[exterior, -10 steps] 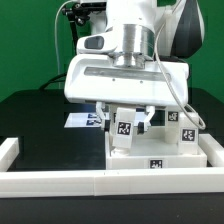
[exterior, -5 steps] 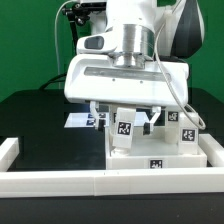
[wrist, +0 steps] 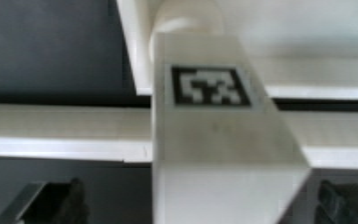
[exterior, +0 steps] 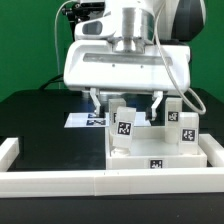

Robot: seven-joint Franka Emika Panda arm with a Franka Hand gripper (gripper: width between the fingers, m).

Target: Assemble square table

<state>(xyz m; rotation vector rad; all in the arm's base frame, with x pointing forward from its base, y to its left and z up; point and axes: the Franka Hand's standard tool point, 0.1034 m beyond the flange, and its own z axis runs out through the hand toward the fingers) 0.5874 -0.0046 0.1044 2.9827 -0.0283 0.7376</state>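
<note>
Tabletop point(exterior: 150, 157) on black table point(exterior: 40, 125), green wall point(exterior: 25, 40) behind; end effector point(exterior: 125, 100) open.

Four legs point(exterior: 124, 124) stand on the tabletop point(exterior: 160, 160) — marker board point(exterior: 82, 119) behind.

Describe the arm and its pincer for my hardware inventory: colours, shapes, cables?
The arm is glossy white with a dark grey joint cover. A wide, white, boxy hand carries the pincer, whose two slim fingers look white with dark tips. A thin grey cable loops down its side.
</note>
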